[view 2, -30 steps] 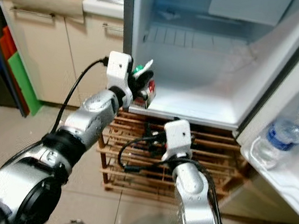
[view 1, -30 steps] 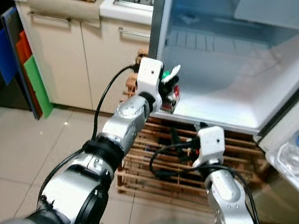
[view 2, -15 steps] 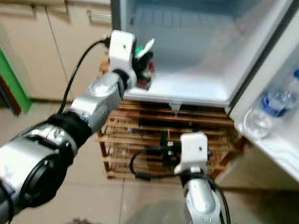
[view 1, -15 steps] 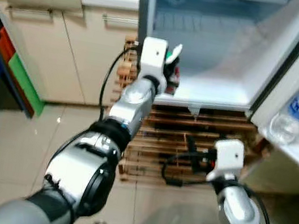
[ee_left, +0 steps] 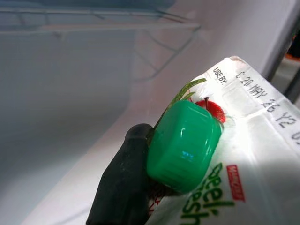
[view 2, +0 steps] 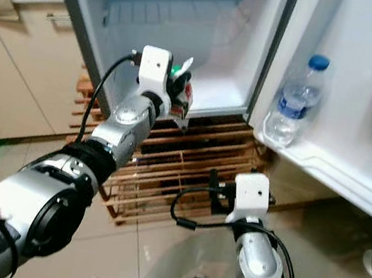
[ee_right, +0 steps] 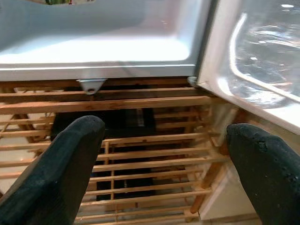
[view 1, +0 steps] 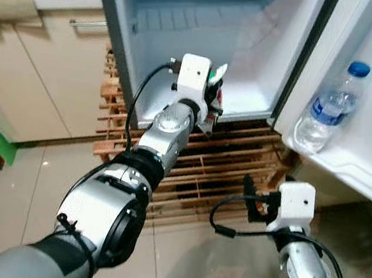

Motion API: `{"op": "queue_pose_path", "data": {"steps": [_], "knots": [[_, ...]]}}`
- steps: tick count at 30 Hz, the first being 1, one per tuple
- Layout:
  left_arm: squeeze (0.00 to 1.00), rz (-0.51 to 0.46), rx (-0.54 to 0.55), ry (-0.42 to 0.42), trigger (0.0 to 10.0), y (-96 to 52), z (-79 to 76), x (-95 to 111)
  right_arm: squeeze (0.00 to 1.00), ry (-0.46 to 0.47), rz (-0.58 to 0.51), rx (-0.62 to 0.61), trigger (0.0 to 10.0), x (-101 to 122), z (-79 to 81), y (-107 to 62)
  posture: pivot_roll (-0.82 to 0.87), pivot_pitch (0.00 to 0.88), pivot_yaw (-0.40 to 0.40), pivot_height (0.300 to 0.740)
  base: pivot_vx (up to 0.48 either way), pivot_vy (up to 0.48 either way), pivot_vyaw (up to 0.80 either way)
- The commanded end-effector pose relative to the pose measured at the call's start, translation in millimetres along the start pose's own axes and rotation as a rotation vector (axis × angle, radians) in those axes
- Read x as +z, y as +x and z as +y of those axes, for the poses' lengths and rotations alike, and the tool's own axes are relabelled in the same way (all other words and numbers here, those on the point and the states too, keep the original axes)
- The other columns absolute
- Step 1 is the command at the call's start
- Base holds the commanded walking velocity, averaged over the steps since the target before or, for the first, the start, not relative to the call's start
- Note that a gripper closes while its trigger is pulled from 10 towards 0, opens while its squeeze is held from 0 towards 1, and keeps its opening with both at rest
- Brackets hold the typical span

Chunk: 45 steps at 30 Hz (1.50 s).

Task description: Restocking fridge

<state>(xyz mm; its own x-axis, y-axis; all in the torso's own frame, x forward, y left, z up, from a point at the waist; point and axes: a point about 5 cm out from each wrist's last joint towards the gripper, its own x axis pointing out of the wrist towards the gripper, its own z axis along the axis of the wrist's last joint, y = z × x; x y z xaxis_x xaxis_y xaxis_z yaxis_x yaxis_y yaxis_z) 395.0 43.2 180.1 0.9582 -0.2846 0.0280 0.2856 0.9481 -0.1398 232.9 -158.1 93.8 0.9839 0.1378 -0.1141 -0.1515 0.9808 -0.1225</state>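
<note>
The juice carton [ee_left: 243,154] sits in the left pincer [view 1: 212,99] at the front lip of the open fridge [view 1: 190,26], just over the white floor of the compartment. Most of it is hidden behind the wrist block in the head views; in the left wrist view it is cut off, showing a green cap [ee_left: 183,144], a red apple drawing, and the stamp "USE BY: 20 MAY 26", with more characters running out of the picture. Green lettering below reads roughly "eel fresh", only partly legible, beside a small red tag too small to read. One black finger [ee_left: 123,185] presses against the carton beside the cap; the pincer is pinching the carton. The left arm reaches forward and up, nearly straight.

A water bottle [view 1: 327,107] with a blue cap stands in the fridge door's shelf [view 1: 352,170]; its label is unreadable. The right pincer [view 1: 249,199] hangs low before a wooden rack [view 1: 194,176] under the fridge, its fingers [ee_right: 61,173] spread wide around nothing. A cabinet [view 1: 32,77] stands left of the fridge, its surface cut off.
</note>
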Motion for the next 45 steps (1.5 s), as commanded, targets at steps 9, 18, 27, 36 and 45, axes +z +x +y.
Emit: {"op": "queue_pose_path", "data": {"steps": [9, 18, 27, 36, 45], "knots": [[0.00, -0.013, 0.033, -0.027, 10.0, 0.9, 5.1, 3, 0.00, 0.003, 0.010, 0.064, 10.0, 3, 10.4, -1.7, -0.30, 0.109, 0.116, 0.716, 0.471, 0.000, 0.00], [0.00, -0.018, 0.047, -0.033, 10.0, -1.0, 8.5, 0, 0.00, 0.016, 0.023, 0.109, 10.0, 2, 16.4, -5.1, -0.30, 0.122, 0.112, 0.716, 0.271, 0.000, 0.00], [0.00, 0.034, 0.079, -0.014, 10.0, -3.5, 9.3, -11, 0.00, 0.020, 0.033, 0.123, 10.0, 2, 17.0, -6.3, -0.30, 0.128, 0.107, 0.716, 0.000, 0.000, 0.00], [0.00, 0.087, 0.208, -0.032, 10.0, -9.8, 22.3, -25, 0.00, 0.018, 0.035, 0.129, 10.0, 4, 19.9, -7.7, -0.31, 0.148, 0.111, 0.716, 0.000, 0.000, 0.00], [0.00, 0.105, 0.337, -0.002, 10.0, -16.8, 32.0, -37, 0.00, -0.011, 0.043, 0.161, 10.0, 9, 22.6, -15.9, -0.37, 0.200, 0.084, 0.716, 0.000, 0.000, 0.00]]}}
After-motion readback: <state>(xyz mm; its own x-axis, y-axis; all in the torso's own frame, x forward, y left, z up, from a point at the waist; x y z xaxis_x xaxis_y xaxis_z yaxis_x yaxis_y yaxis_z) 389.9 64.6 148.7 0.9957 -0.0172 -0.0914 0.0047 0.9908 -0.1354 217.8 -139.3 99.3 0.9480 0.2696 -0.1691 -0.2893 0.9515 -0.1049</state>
